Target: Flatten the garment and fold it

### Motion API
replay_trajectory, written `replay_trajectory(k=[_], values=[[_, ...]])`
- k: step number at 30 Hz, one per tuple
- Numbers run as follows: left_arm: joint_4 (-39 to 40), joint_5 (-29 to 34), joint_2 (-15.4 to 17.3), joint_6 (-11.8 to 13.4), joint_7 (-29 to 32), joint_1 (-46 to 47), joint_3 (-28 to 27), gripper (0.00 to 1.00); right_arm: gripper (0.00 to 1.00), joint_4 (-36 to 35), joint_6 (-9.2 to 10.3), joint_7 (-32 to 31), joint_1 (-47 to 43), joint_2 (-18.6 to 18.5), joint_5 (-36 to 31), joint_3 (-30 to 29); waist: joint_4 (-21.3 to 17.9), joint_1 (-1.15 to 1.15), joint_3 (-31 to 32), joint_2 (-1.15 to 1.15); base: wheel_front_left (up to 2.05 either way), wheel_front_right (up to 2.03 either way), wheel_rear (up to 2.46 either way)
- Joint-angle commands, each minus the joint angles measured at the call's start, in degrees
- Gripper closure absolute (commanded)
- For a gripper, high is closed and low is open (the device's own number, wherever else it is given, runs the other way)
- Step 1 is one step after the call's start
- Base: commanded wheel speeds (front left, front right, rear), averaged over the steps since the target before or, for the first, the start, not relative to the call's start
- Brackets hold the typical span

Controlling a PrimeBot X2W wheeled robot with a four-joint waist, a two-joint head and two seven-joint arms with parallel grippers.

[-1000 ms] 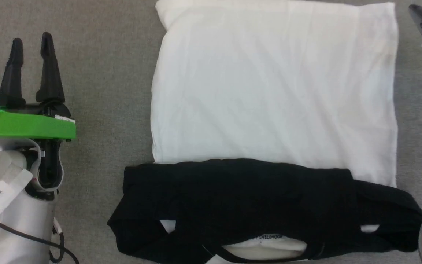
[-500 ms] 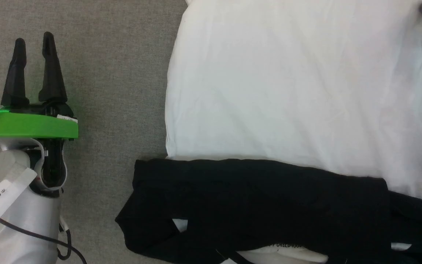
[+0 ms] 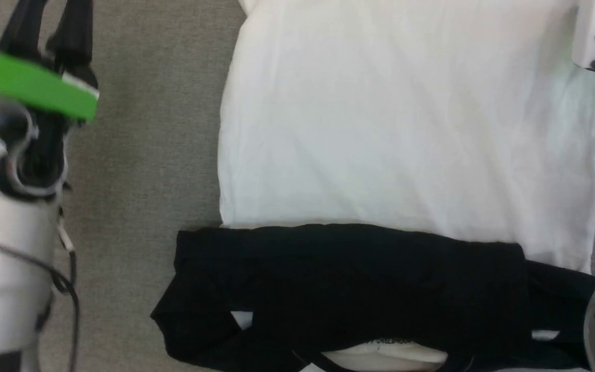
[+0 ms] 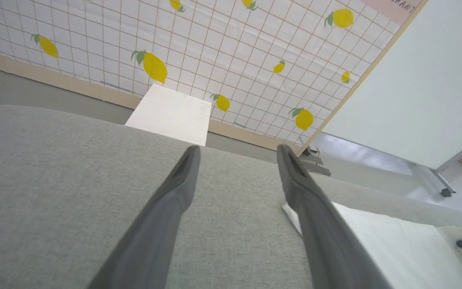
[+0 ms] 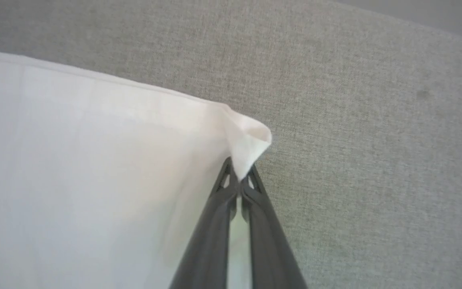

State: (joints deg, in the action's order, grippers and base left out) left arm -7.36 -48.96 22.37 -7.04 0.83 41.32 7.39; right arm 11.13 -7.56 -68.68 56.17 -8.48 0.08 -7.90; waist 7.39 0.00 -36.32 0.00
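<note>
The garment lies spread on the grey surface, its white body reaching away from me. Its black sleeves are folded across the near end, above the white neck band. In the right wrist view my right gripper is shut on the far right corner of the white body, which bunches up past the fingertips. My left gripper is open and holds nothing. It hovers over bare grey surface to the left of the garment, its fingers reaching the top edge of the head view.
The grey fabric surface runs around the garment on both sides. Beyond its far edge stand a white box, a lemon-patterned grid wall and a white panel. My right wrist housing sits over the garment's top right.
My right gripper has shut on the garment's far right corner. My left arm has moved forward, away from me, still open. The head camera shifted a little.
</note>
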Motion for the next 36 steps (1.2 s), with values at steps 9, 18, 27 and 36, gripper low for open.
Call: replay_trajectory(k=[9,18,27,36], values=[[-10.85,-5.14,3.93,2.37,31.51,20.48,10.38,0.00,1.00,0.86,0.08,2.49,2.51,1.11,3.99,7.48,-5.58,0.00,-1.42,0.00,0.00,0.00,0.00],[-15.31,-0.82,5.10,9.34,49.23,27.36,18.58,0.00,1.00,0.87,0.08,3.95,3.15,0.31,6.83,10.93,-8.62,0.00,-3.54,0.00,0.00,0.00,0.00],[-16.04,-0.73,6.18,11.52,56.64,24.82,21.76,0.00,1.00,1.47,0.08,5.63,3.58,-0.09,8.12,11.91,-9.57,0.00,-4.60,0.00,0.00,0.00,0.00],[-12.17,-4.39,5.76,10.42,53.04,22.82,18.24,1.00,1.00,2.71,0.08,7.55,3.89,-1.08,8.43,11.58,-9.05,0.00,-3.98,0.00,0.00,0.00,0.00]])
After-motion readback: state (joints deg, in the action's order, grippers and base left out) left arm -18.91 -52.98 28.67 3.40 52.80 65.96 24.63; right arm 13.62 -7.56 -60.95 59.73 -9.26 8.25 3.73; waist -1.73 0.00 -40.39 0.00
